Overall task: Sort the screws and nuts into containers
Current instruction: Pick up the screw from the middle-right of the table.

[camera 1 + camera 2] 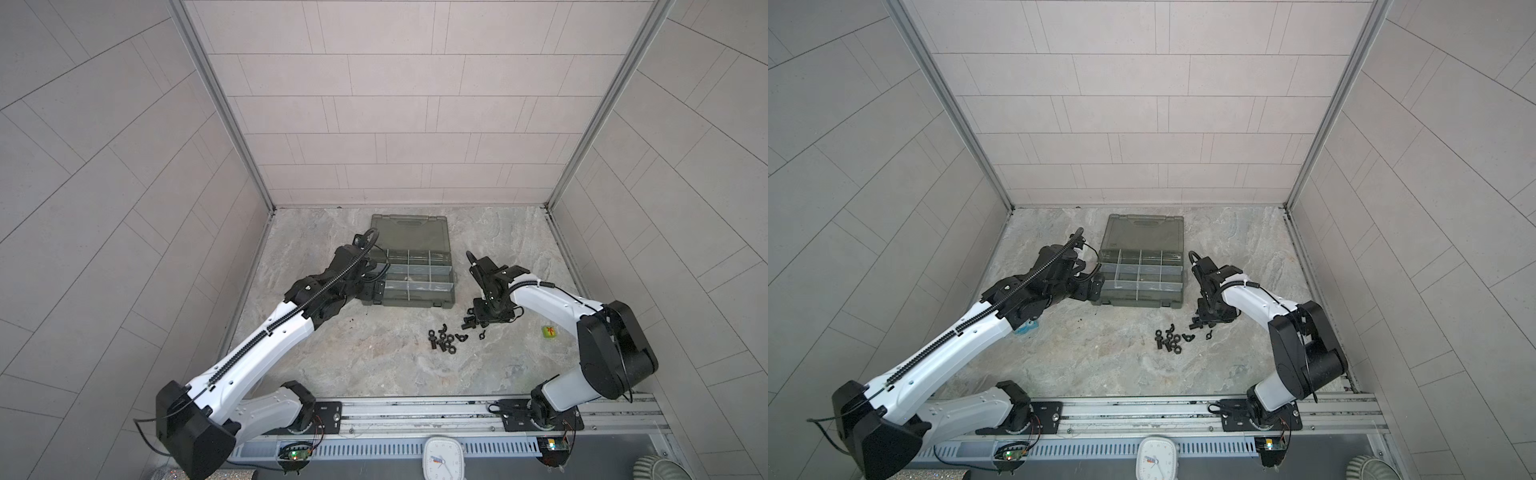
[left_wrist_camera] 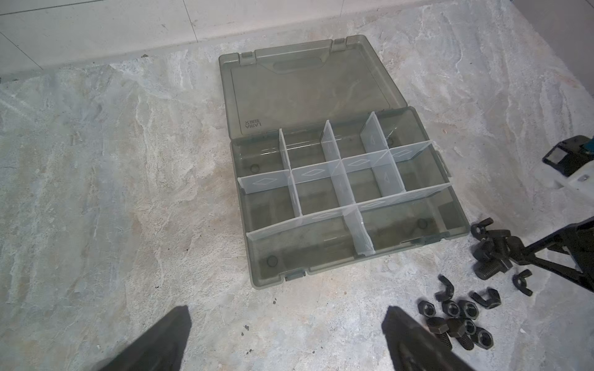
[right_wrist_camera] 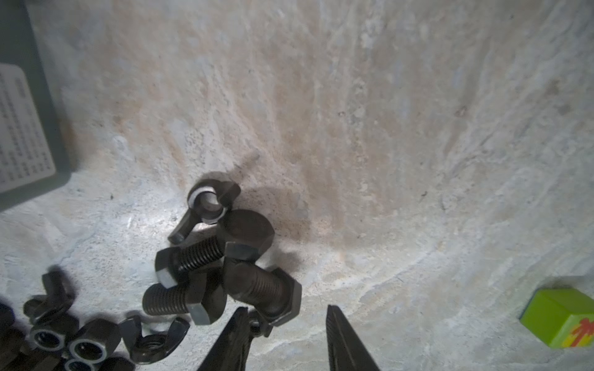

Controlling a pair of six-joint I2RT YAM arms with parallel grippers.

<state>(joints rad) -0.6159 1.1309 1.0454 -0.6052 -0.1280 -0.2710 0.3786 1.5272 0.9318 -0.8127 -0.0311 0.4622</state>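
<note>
Right tool (image 3: 286, 307) low at screws (image 3: 257, 286), jaws apart beside one head (likely lining up pinch). Left tool (image 2: 286, 310) spread wide, facing open containers (image 2: 308, 253), leaving right room.

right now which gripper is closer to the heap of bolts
Right. The right gripper is down at the bolts, with one bolt head just inside its parted jaws. The left gripper hovers open at the opposite side of the organiser case, farther from the heap.

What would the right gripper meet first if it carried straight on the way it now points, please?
Most likely the nearest screw: its hex head lies just ahead of the right gripper, partly between the jaws. Depth is hard to judge.
</note>
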